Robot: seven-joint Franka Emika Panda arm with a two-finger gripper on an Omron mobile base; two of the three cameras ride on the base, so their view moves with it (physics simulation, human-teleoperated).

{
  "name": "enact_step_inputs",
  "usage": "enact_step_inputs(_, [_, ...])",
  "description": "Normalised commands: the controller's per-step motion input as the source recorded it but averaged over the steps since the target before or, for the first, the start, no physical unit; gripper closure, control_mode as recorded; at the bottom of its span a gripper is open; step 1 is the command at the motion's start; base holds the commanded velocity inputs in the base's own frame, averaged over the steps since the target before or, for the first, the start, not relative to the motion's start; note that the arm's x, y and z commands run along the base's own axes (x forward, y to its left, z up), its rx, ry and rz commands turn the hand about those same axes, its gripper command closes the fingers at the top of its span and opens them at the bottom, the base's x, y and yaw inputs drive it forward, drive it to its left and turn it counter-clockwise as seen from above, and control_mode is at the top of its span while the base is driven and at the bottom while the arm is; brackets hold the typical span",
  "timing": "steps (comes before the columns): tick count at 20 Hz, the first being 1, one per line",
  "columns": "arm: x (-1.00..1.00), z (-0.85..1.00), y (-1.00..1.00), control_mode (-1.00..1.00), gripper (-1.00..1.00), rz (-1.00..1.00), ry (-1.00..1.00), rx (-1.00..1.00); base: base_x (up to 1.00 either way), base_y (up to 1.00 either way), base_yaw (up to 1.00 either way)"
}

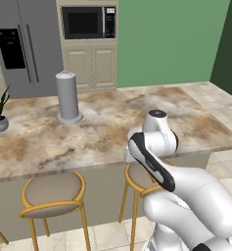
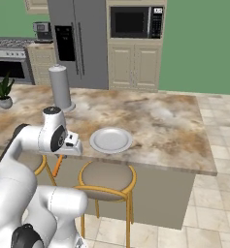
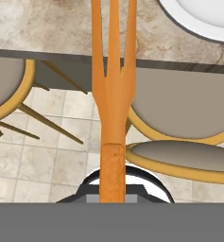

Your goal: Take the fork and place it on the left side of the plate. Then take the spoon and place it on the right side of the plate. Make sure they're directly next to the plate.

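Observation:
My gripper (image 2: 65, 152) hangs at the counter's front edge, left of the plate (image 2: 110, 139), and is shut on the orange fork (image 3: 112, 94). In the hand view the fork runs straight up the middle, with its tines reaching over the marble counter (image 3: 38, 28). The plate's pale rim (image 3: 193, 23) curves across that view's top right corner, apart from the tines. In the right base view a short orange length of the fork (image 2: 57, 165) shows below the hand, in front of the counter's edge. The spoon is out of view.
A tall grey cylinder (image 2: 60, 88) stands on the counter behind the hand, and a small potted plant (image 2: 4, 91) sits at the far left. Round stools with orange frames (image 2: 106, 177) stand under the counter's front edge. Fridge and microwave cabinets line the back wall.

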Motion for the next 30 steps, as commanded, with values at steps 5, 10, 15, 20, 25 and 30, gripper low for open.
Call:
enact_step_inputs(5, [0.0,0.0,0.0,1.0,1.0,0.0,0.0,0.0,0.0,0.0,0.0])
enact_step_inputs(10, [0.0,0.0,0.0,1.0,1.0,0.0,0.0,0.0,0.0,0.0,0.0])
enact_step_inputs(15, [0.0,0.0,0.0,1.0,1.0,0.0,0.0,0.0,0.0,0.0,0.0])
enact_step_inputs(20, [0.0,0.0,0.0,-1.0,1.0,0.0,0.0,0.0,0.0,0.0,0.0])
enact_step_inputs(25, [0.0,0.0,0.0,-1.0,1.0,0.0,0.0,0.0,0.0,0.0,0.0])
enact_step_inputs(30, [-0.02,-0.01,0.0,-1.0,1.0,0.0,-0.02,0.0,0.0,0.0,0.0])
